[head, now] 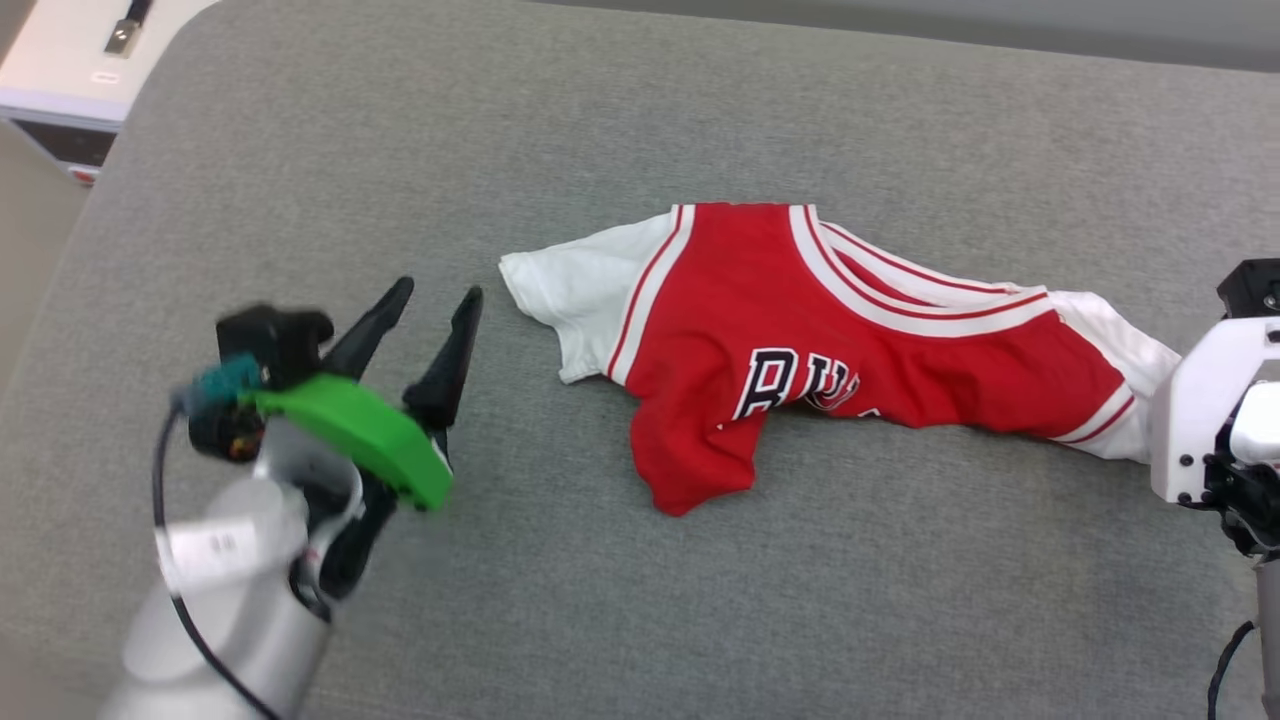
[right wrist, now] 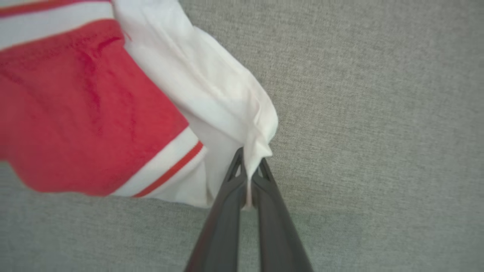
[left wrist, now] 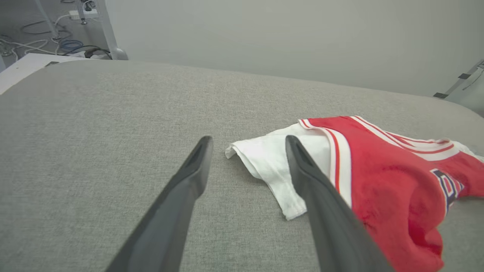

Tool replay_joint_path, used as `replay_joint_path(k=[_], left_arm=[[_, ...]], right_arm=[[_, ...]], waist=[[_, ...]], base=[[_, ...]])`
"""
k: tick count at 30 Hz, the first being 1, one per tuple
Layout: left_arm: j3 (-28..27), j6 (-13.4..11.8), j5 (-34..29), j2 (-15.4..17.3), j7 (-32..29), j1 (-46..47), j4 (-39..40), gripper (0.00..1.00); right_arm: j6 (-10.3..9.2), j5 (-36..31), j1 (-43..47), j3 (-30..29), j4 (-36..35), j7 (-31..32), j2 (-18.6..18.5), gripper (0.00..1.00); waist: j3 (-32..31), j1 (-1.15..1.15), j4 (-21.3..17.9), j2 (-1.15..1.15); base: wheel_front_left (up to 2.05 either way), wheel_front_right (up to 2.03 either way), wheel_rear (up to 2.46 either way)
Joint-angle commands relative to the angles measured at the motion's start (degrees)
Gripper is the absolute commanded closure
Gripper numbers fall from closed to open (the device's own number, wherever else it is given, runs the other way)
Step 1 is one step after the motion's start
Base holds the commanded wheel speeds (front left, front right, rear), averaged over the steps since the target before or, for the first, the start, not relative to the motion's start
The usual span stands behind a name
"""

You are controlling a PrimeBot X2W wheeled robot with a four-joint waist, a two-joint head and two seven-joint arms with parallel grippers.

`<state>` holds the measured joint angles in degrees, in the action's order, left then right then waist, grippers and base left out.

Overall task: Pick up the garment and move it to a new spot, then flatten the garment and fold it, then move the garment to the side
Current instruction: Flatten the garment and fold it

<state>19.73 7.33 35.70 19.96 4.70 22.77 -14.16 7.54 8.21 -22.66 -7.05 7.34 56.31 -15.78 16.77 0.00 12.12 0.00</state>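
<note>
Left claw (head: 438, 290) spread over grey fabric surface (head: 700, 100); right claw (right wrist: 250, 156) clamps the garment (head: 760, 300); floor cables (left wrist: 56, 41) beyond.

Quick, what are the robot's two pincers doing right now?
Left pincer: open, holding nothing, beside the shirt.
Right pincer: closed, pinching the shirt's white sleeve.

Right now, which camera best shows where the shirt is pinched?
The right wrist view: the right gripper is shut on the garment's white sleeve, close up. The head view shows the garment, but the arm hides the pinch. The left wrist view shows the other sleeve past the open left gripper.
</note>
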Motion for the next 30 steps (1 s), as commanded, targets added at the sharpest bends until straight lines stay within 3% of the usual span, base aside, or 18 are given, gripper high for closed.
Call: replay_joint_path(k=[1,8,15,20,27,30], left_arm=[[1.3,0.2,3.4,1.4,-3.4,3.7,0.0,0.00],[7.9,0.2,17.3,7.1,-26.6,18.6,-4.5,0.00],[13.2,0.2,23.2,8.9,-44.1,28.3,-12.5,0.00],[15.6,0.2,22.9,9.0,-46.9,32.0,-17.6,0.00],[19.2,0.2,23.2,8.3,-46.2,33.8,-20.8,0.00],[23.1,0.2,23.2,8.6,-45.7,33.7,-21.1,0.00]], right_arm=[[-0.05,0.5,0.2,0.4,-0.9,0.3,0.3,1.00],[-0.05,0.5,-2.5,1.9,-2.9,0.7,0.5,1.00],[-0.05,0.3,-5.4,4.4,-3.1,0.5,1.1,1.00],[-0.05,0.3,-7.4,5.7,-3.0,0.2,1.1,1.00],[-0.05,0.3,-8.5,6.7,-2.6,-0.2,0.8,1.00],[-0.05,0.4,-8.6,6.7,-2.4,-0.4,0.7,1.00]], waist=[[0.8,0.00,-1.6,0.00],[4.1,0.00,-3.4,0.00],[6.7,0.00,-5.6,0.00],[8.3,0.00,-6.9,0.00],[9.3,0.00,-7.9,0.00],[9.8,0.00,-8.1,0.00]], base=[[0.00,0.00,0.00],[0.00,0.00,0.00],[0.00,0.00,0.00],[0.00,0.00,0.00],[0.00,0.00,0.00],[0.00,0.00,0.00]])
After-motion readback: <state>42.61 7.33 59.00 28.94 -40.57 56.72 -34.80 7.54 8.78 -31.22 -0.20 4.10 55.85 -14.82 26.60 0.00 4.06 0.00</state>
